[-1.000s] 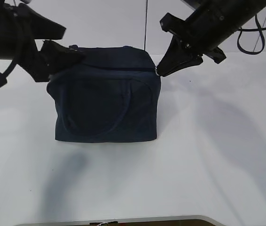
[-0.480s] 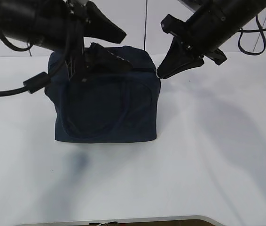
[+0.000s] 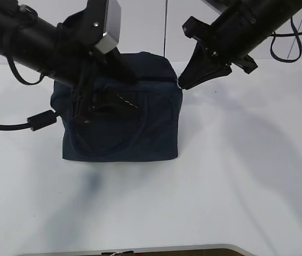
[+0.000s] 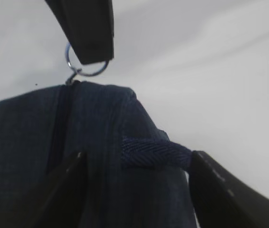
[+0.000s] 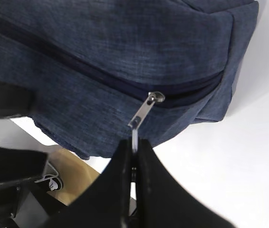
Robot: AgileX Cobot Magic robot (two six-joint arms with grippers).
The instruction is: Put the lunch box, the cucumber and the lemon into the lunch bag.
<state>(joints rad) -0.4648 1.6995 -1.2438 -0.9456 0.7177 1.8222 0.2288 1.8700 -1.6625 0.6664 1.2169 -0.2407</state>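
Observation:
The dark navy lunch bag [image 3: 140, 130] stands on the white table with its top zipper shut. My right gripper [image 3: 181, 83] is shut on the metal ring pull [image 5: 141, 114] at the bag's top right corner; the ring also shows in the left wrist view [image 4: 94, 74]. My left gripper [image 3: 125, 92] is open over the bag's top front edge. In the left wrist view [image 4: 137, 159] its jaws straddle the fabric, with a loop handle strap [image 4: 156, 154] between them. The lunch box, the cucumber and the lemon are out of view.
The white table [image 3: 236, 181] spreads in front of and to the right of the bag. A black cable [image 3: 284, 50] hangs behind the right arm. A tan floor patch [image 5: 72, 178] shows past the table edge in the right wrist view.
My left arm has swung from the bag's left side rightward and down over its top front, jaws open. The right gripper and the bag have stayed put.

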